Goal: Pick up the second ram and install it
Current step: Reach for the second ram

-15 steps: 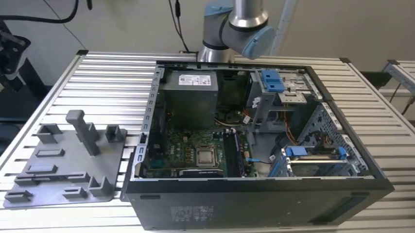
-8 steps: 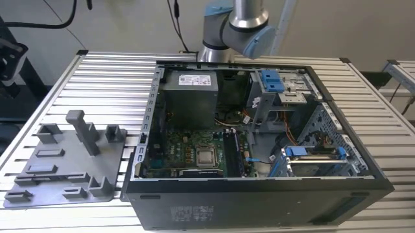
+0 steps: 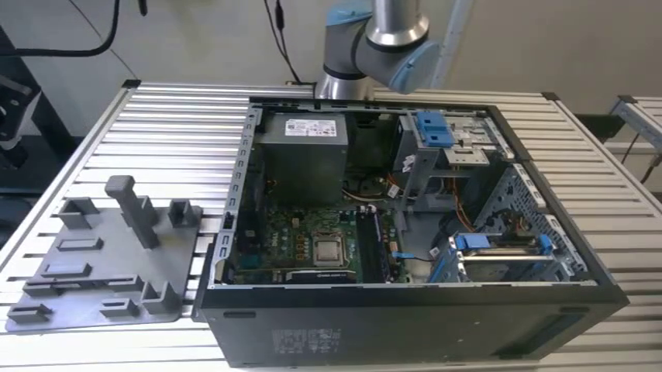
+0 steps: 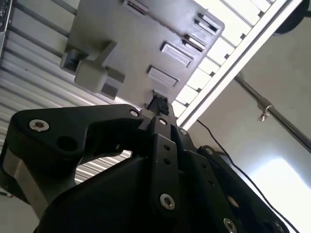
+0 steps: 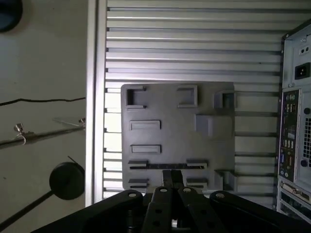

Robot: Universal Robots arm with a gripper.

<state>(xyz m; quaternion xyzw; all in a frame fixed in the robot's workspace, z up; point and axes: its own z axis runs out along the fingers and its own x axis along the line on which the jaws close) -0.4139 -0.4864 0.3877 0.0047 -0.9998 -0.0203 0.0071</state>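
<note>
Clearly the pick-up has not been made: the second ram (image 5: 150, 166) lies flat in the gray tray (image 5: 170, 131), cradled between two low supports along one tray edge. In the exterior view this stick (image 3: 83, 283) is the dark line in the tray (image 3: 104, 256), which sits at the surface's (image 3: 155, 139) edge on the exterior view's left, beside the open computer case (image 3: 414, 310).

The gripper (image 5: 171, 174) hangs well above the tray, off to one side of the stick. Its jaws look drawn together with nothing between them, and the second wrist view shows the same tips (image 4: 158, 103) pointing at the tray's edge.

To my eye, doing this step well rests on three things:
- The jaws need to open wider than the stick is thick before any descent.
- The jaws should close across the thin faces at the stick's middle, clear of both supports, so it lifts level.
- The grip should be firm but gentle, since a thin board like this probably flexes and can twist if caught off-centre.
</note>
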